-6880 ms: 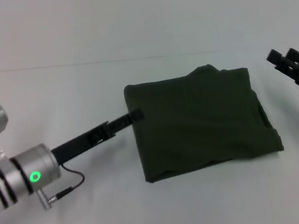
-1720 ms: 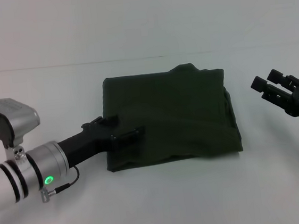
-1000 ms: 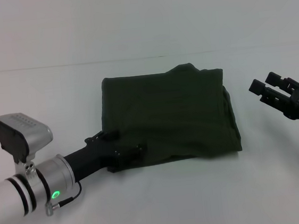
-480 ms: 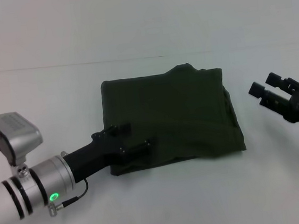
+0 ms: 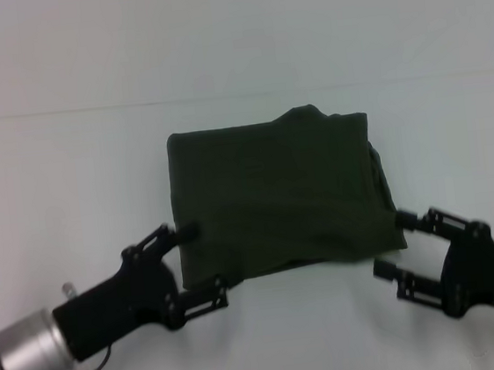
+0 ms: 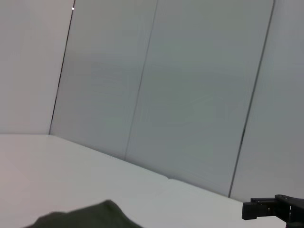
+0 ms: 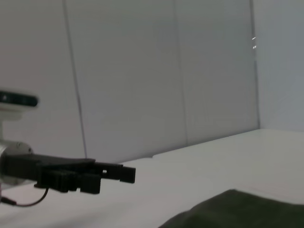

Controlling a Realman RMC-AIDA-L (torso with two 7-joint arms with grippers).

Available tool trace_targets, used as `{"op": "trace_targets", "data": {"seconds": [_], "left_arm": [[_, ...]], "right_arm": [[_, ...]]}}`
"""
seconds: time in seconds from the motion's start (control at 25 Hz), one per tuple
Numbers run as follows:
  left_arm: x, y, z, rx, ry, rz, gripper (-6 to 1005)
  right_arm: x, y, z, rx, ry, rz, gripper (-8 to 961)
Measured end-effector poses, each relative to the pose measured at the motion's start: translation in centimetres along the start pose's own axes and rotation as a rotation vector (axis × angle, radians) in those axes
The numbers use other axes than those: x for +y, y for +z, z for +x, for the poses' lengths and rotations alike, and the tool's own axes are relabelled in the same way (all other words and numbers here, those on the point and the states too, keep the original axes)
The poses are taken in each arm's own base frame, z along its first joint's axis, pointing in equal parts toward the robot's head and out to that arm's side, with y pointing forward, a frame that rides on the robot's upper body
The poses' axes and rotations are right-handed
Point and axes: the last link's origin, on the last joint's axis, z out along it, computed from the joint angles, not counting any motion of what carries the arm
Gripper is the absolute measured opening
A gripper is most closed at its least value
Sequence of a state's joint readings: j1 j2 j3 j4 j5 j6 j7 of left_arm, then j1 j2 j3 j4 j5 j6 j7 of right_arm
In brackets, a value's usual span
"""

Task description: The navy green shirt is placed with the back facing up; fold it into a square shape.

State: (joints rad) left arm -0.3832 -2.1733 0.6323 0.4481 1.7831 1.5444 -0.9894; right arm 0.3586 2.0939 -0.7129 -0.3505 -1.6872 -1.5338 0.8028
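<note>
- I see the dark olive-green cotton shirt (image 5: pixel 279 197), folded square, lying between my pincers.
- Left gripper (image 5: pixel 195 262) spread wide, at the shirt's near-left corner.
- Right gripper (image 5: pixel 393 245) spread wide, just off the near-right corner.

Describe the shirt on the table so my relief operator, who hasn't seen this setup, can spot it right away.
On the white table, look at the middle, just beyond the open left gripper and open right gripper. The navy green shirt lies there, folded into a rough square. It is the only cloth in view, dark olive against the pale surface, with a small bump on its far edge.
</note>
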Motion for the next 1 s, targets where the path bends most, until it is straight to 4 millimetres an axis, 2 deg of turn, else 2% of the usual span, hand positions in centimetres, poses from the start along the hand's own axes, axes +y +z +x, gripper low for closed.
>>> {"op": "trace_targets", "data": {"seconds": [0.12,0.24,0.48,1.0], "left_arm": [[0.4,-1.6,-1.4,-0.036,-0.018,0.033,934],[0.5,-3.3,-3.0,-0.089,-0.038,0.093,934],[0.5,-4.0,-3.8,-0.121,-0.049,0.117,934],[0.4,-4.2,-3.6,-0.107,-0.05,0.124,934]], "right_arm": [[1.1,-0.3,1.3,0.025,-0.004,-0.004,782],[1.4,-0.6,2.4,0.053,0.001,0.033,783],[1.3,-0.9,3.6,0.101,0.025,0.082,785],[1.3,-0.6,3.8,0.119,0.02,0.077,787]]}}
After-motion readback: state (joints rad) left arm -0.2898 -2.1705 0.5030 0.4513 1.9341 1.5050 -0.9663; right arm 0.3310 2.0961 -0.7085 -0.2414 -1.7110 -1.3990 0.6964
